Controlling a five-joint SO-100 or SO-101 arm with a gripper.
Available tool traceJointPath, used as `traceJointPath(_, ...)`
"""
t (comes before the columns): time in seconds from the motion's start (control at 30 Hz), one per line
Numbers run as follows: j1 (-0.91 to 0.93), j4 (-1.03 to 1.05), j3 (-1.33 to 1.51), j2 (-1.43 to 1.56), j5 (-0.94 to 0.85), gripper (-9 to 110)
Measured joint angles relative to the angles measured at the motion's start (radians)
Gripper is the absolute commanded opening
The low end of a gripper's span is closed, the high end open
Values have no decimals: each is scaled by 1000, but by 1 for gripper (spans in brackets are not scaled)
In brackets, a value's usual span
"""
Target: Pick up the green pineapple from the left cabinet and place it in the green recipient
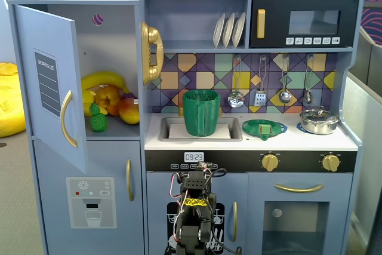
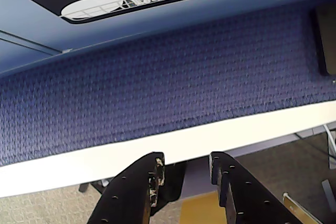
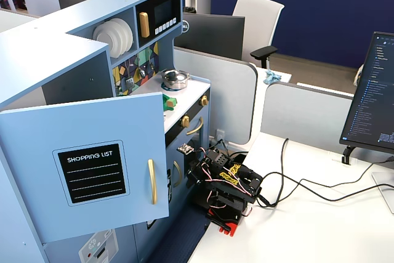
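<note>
Pineapple [image 1: 98, 120]: one; recipient [image 1: 201, 112]: one

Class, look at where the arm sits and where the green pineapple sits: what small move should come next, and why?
Probably raise the arm and swing it toward the open left cabinet. The gripper is open and empty, folded low by the kitchen's base, while the green pineapple sits on the shelf high up to the left in the front fixed view.

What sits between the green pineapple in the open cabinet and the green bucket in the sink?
In a fixed view, between the green pineapple and the green recipient sit a red-orange fruit, the cabinet's side wall and a gold toy phone above.
</note>
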Motion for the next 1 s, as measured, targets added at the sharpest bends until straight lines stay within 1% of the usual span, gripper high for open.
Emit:
traceJointPath(0.17, -2, 2, 2, 0, -29, 0)
traceJointPath(0.5, -14, 2, 2, 0, -31, 0)
traceJointPath(0.9, -106, 2, 2, 0, -32, 0)
traceJointPath(1.0, -166, -6, 2, 0, -14, 0)
